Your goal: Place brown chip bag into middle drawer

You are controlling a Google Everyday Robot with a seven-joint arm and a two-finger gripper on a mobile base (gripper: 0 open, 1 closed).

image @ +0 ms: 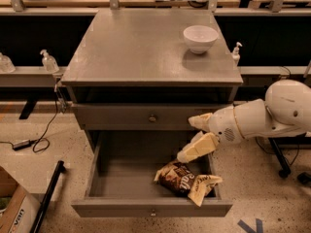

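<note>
Presently noted:
hand (pixel 198 136): pale blunt fingers spread wide, nothing gripped; held above the middle drawer (pixel 150 208), right side.
brown chip bag (pixel 187 178): crinkled, glossy; laid on that drawer's flat grey floor, front-right corner.
white bowl (pixel 200 38): smooth, round; on the worktop (pixel 136 47) above the drawer.

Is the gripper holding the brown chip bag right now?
No, the brown chip bag lies on the middle drawer floor, and the gripper hangs open above it.
</note>
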